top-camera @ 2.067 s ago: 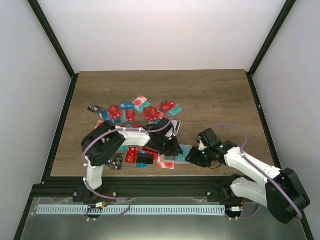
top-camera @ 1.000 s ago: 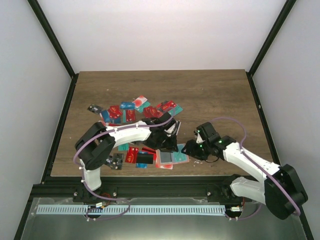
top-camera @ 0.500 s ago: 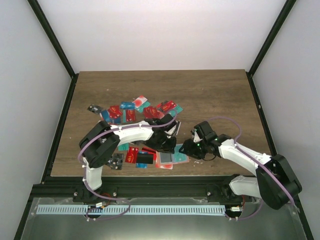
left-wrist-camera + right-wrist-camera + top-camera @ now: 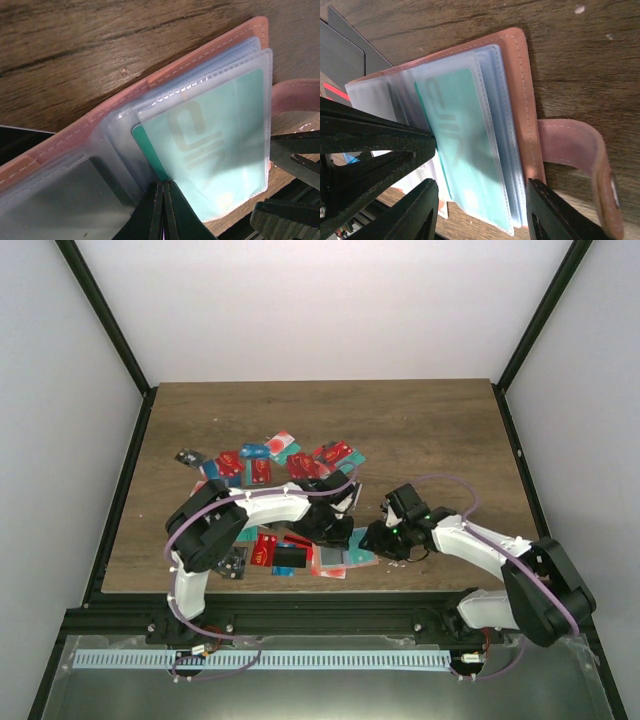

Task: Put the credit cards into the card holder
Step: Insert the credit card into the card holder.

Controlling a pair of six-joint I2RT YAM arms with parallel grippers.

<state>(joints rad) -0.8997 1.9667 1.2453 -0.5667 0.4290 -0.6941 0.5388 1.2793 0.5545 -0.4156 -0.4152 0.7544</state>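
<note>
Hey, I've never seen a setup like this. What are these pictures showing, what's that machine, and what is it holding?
These are two white robot arms bolted at the near edge of a brown wooden table, each ending in a two-finger gripper. The wide picture looks down from above and behind them. The two close-ups come from cameras on the wrists.

Red, teal, blue and black plastic cards lie scattered on the table. Between the arms lies an open salmon-brown leather card holder with clear sleeves.

The left gripper is pinched shut on a teal plastic card that sits partly in a sleeve. The right gripper is open, its fingers spread either side of the sleeves. Whether they touch is unclear.
</note>
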